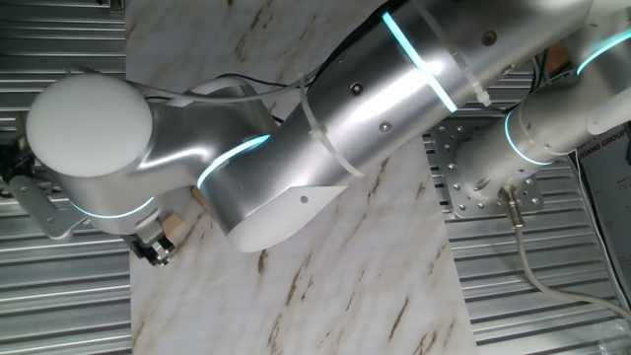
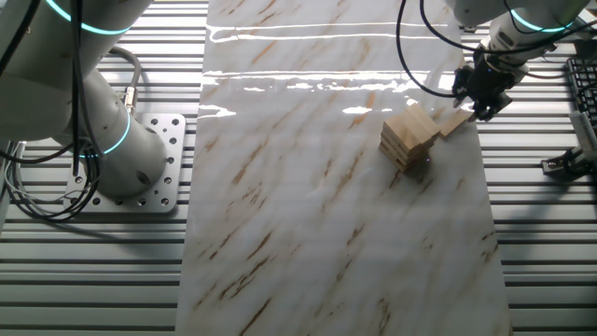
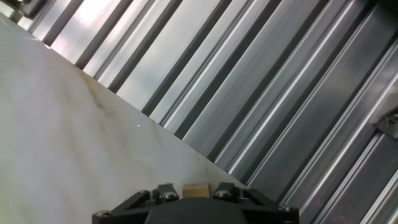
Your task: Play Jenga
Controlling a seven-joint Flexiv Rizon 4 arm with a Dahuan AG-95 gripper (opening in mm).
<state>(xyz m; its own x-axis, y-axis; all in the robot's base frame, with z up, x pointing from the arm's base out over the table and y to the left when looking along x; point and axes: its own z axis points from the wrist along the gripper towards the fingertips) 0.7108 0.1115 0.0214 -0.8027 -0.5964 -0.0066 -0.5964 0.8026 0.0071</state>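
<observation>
The Jenga stack [image 2: 409, 138] is a low pile of light-tan blocks in crossed layers, standing near the right edge of the marble sheet. One loose block [image 2: 454, 122] lies just right of the stack's top, tilted, and reaches toward my gripper [image 2: 480, 105]. In the hand view the block's tan end [image 3: 196, 190] sits between the two fingers of the gripper [image 3: 196, 194], which is shut on it. In one fixed view the gripper [image 1: 154, 250] hangs low at the left with the block [image 1: 174, 227] beside it; the arm hides the stack there.
The marble sheet [image 2: 336, 215] lies on a ribbed metal table [image 2: 550, 252], and its right edge runs close under the gripper. The arm's base plate [image 2: 154, 159] stands at the left. A black object [image 2: 569, 163] rests on the ribs at the far right.
</observation>
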